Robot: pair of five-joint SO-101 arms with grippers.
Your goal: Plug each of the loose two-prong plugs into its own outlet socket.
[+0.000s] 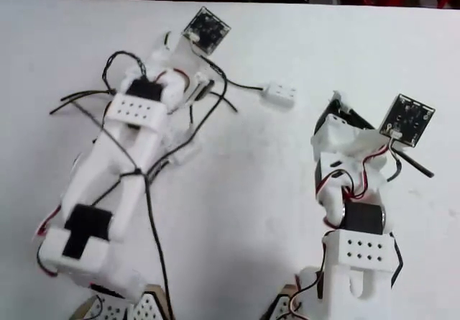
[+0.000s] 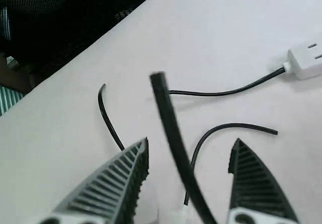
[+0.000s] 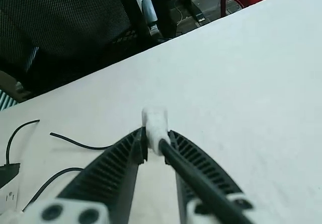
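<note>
White two-prong plug on a thick black cord [image 3: 155, 119] is pinched at the tips of the right gripper [image 3: 157, 133], jaws closed tight on its body, over the white table [image 1: 237, 219] on the right arm's side. The white rectangular outlet block [image 1: 279, 93] lies flat toward the table's far edge, between the two arms and just left of the held plug. Its long axis runs roughly along that far edge, and its thin black lead [image 2: 226, 90] trails toward the left arm. The right arm looks nearer, so I judge the coming move goes sideways toward the block. Left gripper [image 2: 191, 143] has its jaws apart, with a thick black cable [image 2: 168, 118] passing between them unclamped. The left wrist view shows the block's slots plainly, while the high view gives its lie against both arms. Can't see the prongs.
</note>
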